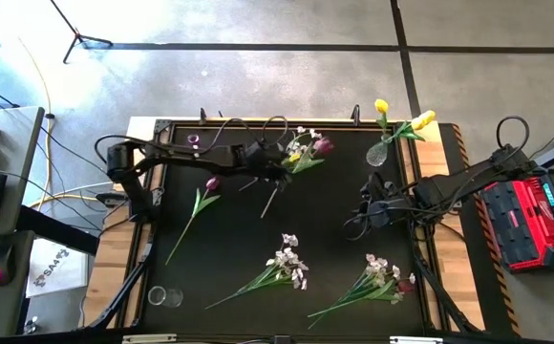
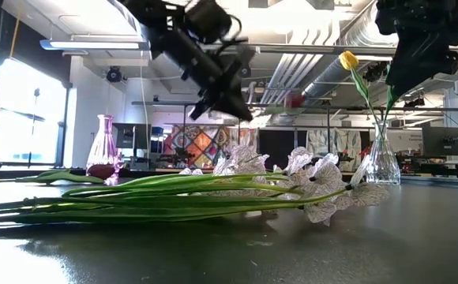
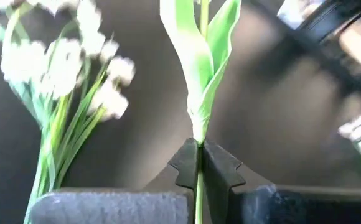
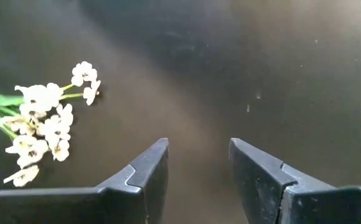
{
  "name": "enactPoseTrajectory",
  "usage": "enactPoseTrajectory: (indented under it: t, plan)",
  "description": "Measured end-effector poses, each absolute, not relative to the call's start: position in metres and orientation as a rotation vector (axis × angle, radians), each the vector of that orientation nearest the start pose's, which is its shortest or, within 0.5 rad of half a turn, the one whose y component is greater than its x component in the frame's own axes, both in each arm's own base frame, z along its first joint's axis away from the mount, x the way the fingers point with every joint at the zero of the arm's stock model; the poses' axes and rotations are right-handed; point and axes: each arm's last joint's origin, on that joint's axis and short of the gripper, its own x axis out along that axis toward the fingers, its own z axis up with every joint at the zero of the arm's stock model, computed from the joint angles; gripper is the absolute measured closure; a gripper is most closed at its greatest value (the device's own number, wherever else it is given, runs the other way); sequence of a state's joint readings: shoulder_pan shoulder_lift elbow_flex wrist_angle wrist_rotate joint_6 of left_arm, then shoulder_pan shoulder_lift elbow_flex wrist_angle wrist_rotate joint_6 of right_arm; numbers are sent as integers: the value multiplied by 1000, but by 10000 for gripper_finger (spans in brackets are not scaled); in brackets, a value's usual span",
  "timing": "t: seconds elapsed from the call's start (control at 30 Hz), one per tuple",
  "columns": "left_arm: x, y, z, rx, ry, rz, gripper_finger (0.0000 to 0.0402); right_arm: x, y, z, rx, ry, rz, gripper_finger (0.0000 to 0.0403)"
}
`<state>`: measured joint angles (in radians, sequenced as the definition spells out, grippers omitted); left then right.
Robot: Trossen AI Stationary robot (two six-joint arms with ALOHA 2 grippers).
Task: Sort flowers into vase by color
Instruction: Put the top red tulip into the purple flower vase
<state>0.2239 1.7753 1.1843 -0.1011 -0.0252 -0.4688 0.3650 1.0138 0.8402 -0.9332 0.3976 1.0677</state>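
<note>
While the left gripper [image 3: 199, 163] pinches a maroon tulip [image 1: 322, 146] by its stem, blossom ahead, the pink vase [image 1: 194, 141] waits behind it.

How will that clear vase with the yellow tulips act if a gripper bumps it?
The clear vase looks apt to tip: it has a narrow neck and the yellow tulips stand tall above it, leaning to one side. It seems to be glass, so probably fragile and slippery. Its rounded base might slide on the smooth table before toppling.
</note>
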Motion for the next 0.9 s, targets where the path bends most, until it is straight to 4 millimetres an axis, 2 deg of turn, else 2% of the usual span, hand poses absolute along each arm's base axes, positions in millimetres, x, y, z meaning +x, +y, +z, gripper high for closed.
enactPoseTrajectory:
  t: [0.13,0.27,0.4,0.53,0.67,0.8,0.9]
  plan:
    - [373,91,239,-490,472,425,401,166,54,260,572,847,-572,245]
    - [357,105,272,-426,312,486,401,165,57,261,580,811,-594,245]
    - [328,117,293,-373,177,519,401,165,59,262,603,785,-600,245]
    - [292,122,303,-313,49,566,401,165,62,263,620,737,-622,245]
    - [255,121,310,-187,-60,628,401,165,62,263,638,706,-645,245]
    - [221,114,316,59,-74,694,401,166,62,263,642,698,-646,245]
    - [196,111,316,86,-102,796,401,166,61,264,643,689,-650,245]
